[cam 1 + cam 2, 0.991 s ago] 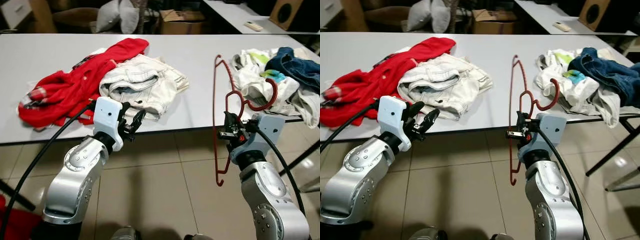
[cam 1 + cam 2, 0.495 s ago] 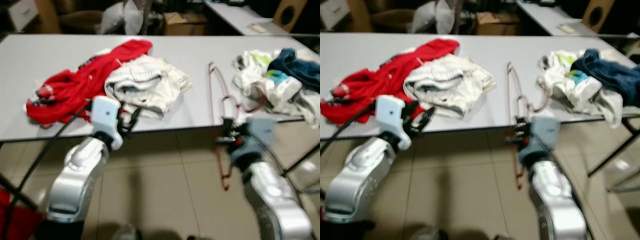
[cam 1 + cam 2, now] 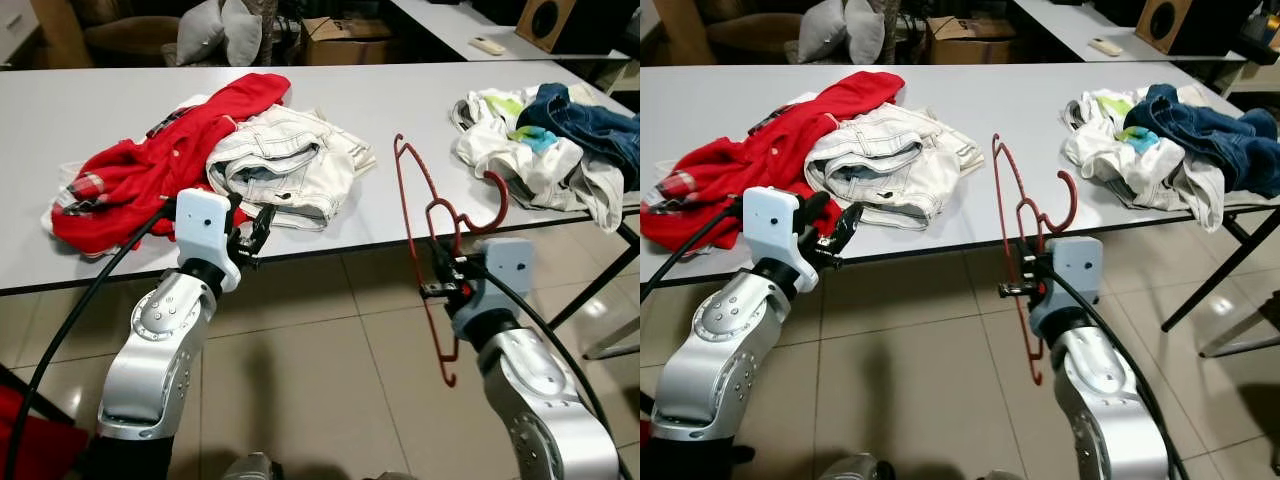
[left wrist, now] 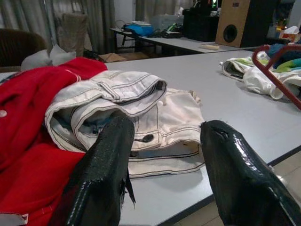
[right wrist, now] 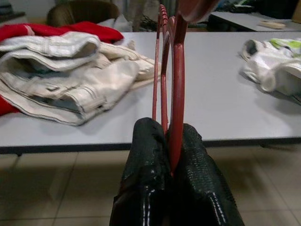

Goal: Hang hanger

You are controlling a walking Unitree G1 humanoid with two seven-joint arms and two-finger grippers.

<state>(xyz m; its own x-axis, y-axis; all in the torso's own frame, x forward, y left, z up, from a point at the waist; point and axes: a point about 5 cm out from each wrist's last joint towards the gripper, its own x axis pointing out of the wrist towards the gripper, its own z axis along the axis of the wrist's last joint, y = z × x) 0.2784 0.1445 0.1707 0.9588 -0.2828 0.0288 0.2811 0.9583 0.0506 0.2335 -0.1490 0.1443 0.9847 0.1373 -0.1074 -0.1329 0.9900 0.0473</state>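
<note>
A red plastic hanger (image 3: 418,232) is held up in front of the grey table's (image 3: 400,110) near edge, its hook (image 3: 490,205) curling to the right. My right gripper (image 3: 444,283) is shut on the hanger's neck; in the right wrist view the red bars (image 5: 170,70) rise from between the black fingers (image 5: 146,155). My left gripper (image 3: 252,235) is open and holds nothing, just short of the table edge, facing folded white jeans (image 4: 136,117) and a red shirt (image 3: 140,165).
A pile of white, green and blue clothes (image 3: 545,135) lies on the table's right end. Table legs (image 3: 600,290) slant down at the right. Behind the table are a second table (image 3: 470,25), a cardboard box (image 3: 345,40) and cushions (image 3: 220,25). Tiled floor (image 3: 320,360) lies below.
The camera has shifted, so the table sits a little differently in view. My right gripper still holds the hanger, which leans more to the left and lower against the table edge. The left gripper stays open.
</note>
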